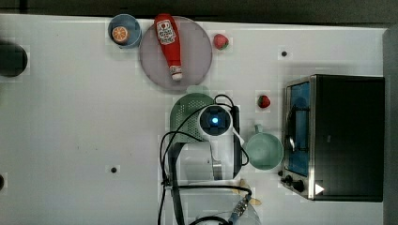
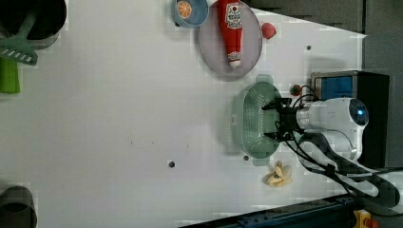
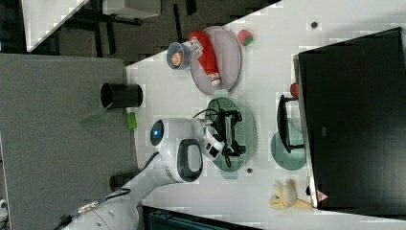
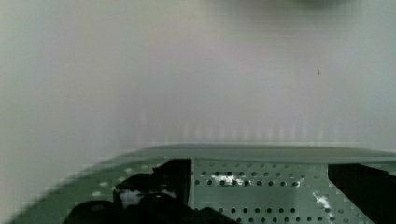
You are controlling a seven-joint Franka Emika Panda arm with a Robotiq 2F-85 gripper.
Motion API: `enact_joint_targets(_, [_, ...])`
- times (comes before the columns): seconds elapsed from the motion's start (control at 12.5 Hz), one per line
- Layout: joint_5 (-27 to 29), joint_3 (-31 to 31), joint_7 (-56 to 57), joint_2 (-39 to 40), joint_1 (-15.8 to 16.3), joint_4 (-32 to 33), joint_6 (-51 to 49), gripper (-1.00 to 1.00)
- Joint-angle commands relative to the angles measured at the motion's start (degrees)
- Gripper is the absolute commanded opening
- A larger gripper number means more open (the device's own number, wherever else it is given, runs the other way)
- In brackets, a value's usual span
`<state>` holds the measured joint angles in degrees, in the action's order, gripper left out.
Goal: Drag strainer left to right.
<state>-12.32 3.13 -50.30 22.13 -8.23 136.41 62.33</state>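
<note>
Spanning the scene: white tabletop (image 1: 70, 117), carrying everything below.
Oven: black and silver toaster oven (image 1: 335, 136) at the top view's right edge, well clear of the arm.
Arm: white Franka arm (image 3: 177, 153) reaching in from the top view's bottom edge, its wrist over the strainer.
Plate: round grey plate (image 1: 197, 56) holding a red ketchup bottle (image 1: 170, 44), just beyond the strainer's far tab in the top view.
Strainer: pale mint-green oval plastic colander with a dotted perforated bottom (image 2: 249, 121), sitting mid-table between the plate and the arm's base; in the left view its long axis runs top to bottom, with a small tab at each end.
Cup: smaller round mint-green cup with a handle (image 1: 264, 150), just beside the strainer on the top view's right, before the oven.
Gripper: black two-finger gripper (image 2: 278, 121), fingers spread wide and holding nothing, lowered inside the strainer's bowl; the wrist view shows the perforated floor (image 4: 261, 191) and the rim directly ahead.
Key relation: the fingers straddle the strainer's short axis near the wall on the left view's right, so the basket lies under and around the gripper; a sideways pull would likely press against a long wall.
Risk: judged, the cup stands close in the top view's rightward path.
</note>
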Motion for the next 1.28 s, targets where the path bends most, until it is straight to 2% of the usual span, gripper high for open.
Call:
enact_joint_targets(0.08, [0.77, -2.69, 4.30, -0.77, -0.03, -0.01, 0.60, 1.00])
enact_joint_targets(0.48, [0.77, -3.96, 4.42, -0.84, 0.02, -0.14, 0.99, 1.00])
enact_joint_targets(0.72, [0.77, -1.09, 10.10, -6.30, 0.04, 0.07, -0.74, 1.00])
enact_joint_targets(1.04, [1.95, 2.59, 22.11, -21.60, 0.08, -2.33, -15.64, 1.00])
enact_joint_targets(1.28, [9.12, 3.03, 30.21, -32.56, 0.06, -6.92, -32.05, 1.00])
